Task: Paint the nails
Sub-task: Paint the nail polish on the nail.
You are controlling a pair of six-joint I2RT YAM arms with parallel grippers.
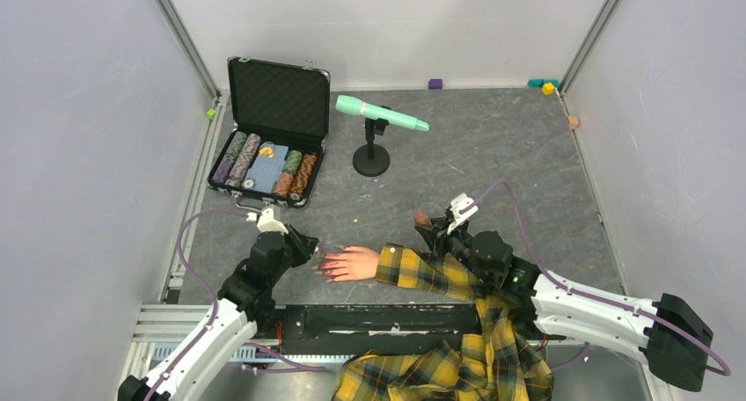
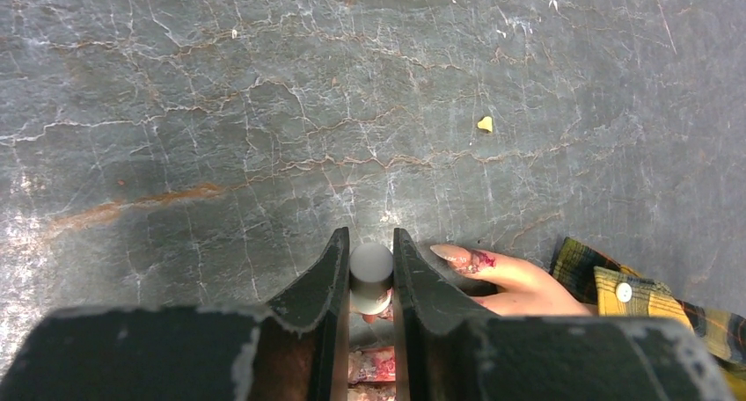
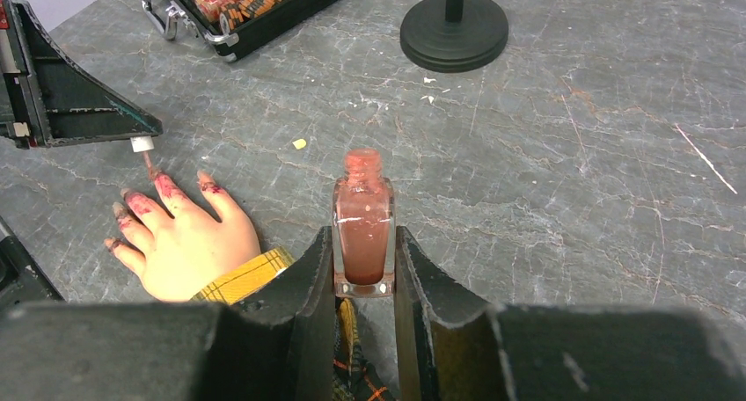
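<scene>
Broadly, a grey stone worktop (image 1: 493, 155) fills the scene. A yellow plaid shirt (image 1: 449, 366) hangs over its near edge, the sleeve (image 1: 422, 273) lying along that edge. An open case (image 1: 268, 146) of poker chips sits at the far left corner, and a green microphone (image 1: 380, 115) rests on a black stand near the middle of the far edge.

The fake hand (image 3: 189, 247) lies palm down by the near edge, coming out of the sleeve with its fingers spread toward the left edge. The left gripper (image 2: 370, 251) hangs over those fingertips, its jaws closed tight on a white brush cap (image 2: 370, 265). The brush (image 3: 148, 164) points down just beside the nails (image 3: 165, 187); whether it touches one cannot be told. The right gripper (image 3: 363, 243) is clamped on an upright, uncapped bottle (image 3: 362, 234) of pinkish polish, beside the sleeve.

The nails show smeared red, with polish on the skin around them. A yellow crumb (image 2: 485, 124) lies beyond the fingers.
</scene>
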